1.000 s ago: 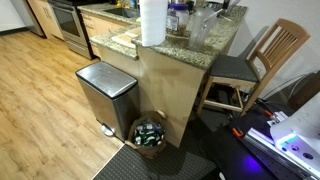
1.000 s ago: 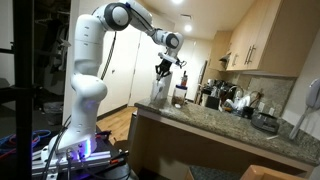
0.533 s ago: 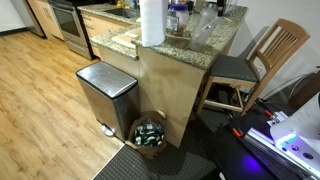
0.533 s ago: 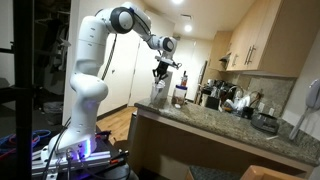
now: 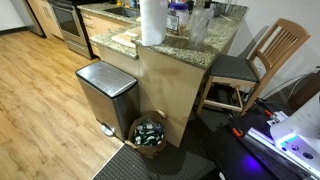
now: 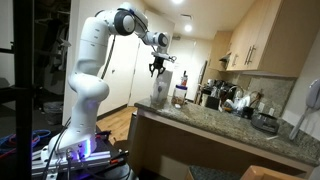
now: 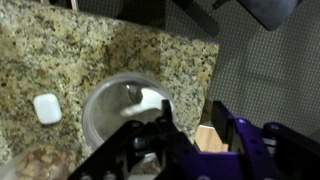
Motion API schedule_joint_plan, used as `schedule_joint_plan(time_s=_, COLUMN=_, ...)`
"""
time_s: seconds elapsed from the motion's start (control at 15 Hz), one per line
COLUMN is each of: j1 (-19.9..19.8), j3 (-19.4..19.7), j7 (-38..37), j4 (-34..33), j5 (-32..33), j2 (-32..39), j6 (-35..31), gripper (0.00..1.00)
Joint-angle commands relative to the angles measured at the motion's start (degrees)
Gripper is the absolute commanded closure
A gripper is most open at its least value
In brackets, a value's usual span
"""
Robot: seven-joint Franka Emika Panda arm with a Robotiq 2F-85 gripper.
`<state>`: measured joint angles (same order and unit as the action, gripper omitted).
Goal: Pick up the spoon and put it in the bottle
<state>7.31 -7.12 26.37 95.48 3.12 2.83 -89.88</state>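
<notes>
A clear, wide-mouthed bottle (image 7: 122, 112) stands on the granite counter near its edge, seen from above in the wrist view. A small grey shape inside it (image 7: 134, 93) looks like the spoon, but I cannot tell for sure. My gripper (image 7: 192, 116) hangs above and beside the bottle's mouth. Its jaws are apart, with only counter edge and floor showing between them. In an exterior view the gripper (image 6: 156, 68) is above the bottle (image 6: 160, 92). The bottle also shows in an exterior view (image 5: 198, 28).
A small white case (image 7: 46, 108) lies on the counter (image 7: 90, 50) beside the bottle. A paper towel roll (image 5: 152, 22) and other bottles stand on the counter. A steel bin (image 5: 106, 92), a basket (image 5: 150, 134) and a wooden chair (image 5: 262, 58) stand below.
My gripper has shifted slightly sideways. The bottle has tipped back upright.
</notes>
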Motion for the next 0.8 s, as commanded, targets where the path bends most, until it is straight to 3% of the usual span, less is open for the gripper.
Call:
schedule_joint_plan(time_s=0.0, j1=1.37, j3=-1.81, j7=2.20, j4=-5.59, j5=-1.86, j2=-0.58, j6=-2.07, gripper=0.28)
schedule_joint_plan(time_s=0.27, j1=2.10, j3=-2.43, j7=6.74, j4=-6.49, j5=-2.75, j2=-5.54, j6=-8.00, gripper=0.00)
schedule_joint_plan(time_s=0.4, j1=1.57, j3=-1.28, j7=9.69, j4=-4.61, j5=-7.05, j2=-9.58, j6=-11.88, gripper=0.00)
schedule_joint_plan(time_s=0.53, j1=0.42, j3=2.04, j7=12.45, j4=-2.30, j5=-17.56, j2=-14.16, j6=-8.91, gripper=0.00)
schedule_joint_plan(time_s=0.6, j1=2.01, j3=-0.15, j7=8.26, j4=-6.94, j5=-11.47, j2=-9.18, j6=-8.85, gripper=0.00)
schedule_joint_plan(time_s=0.73, j1=1.41, j3=2.04, j7=10.41, j4=-5.49, j5=-15.61, j2=-12.46, j6=-8.42, gripper=0.00)
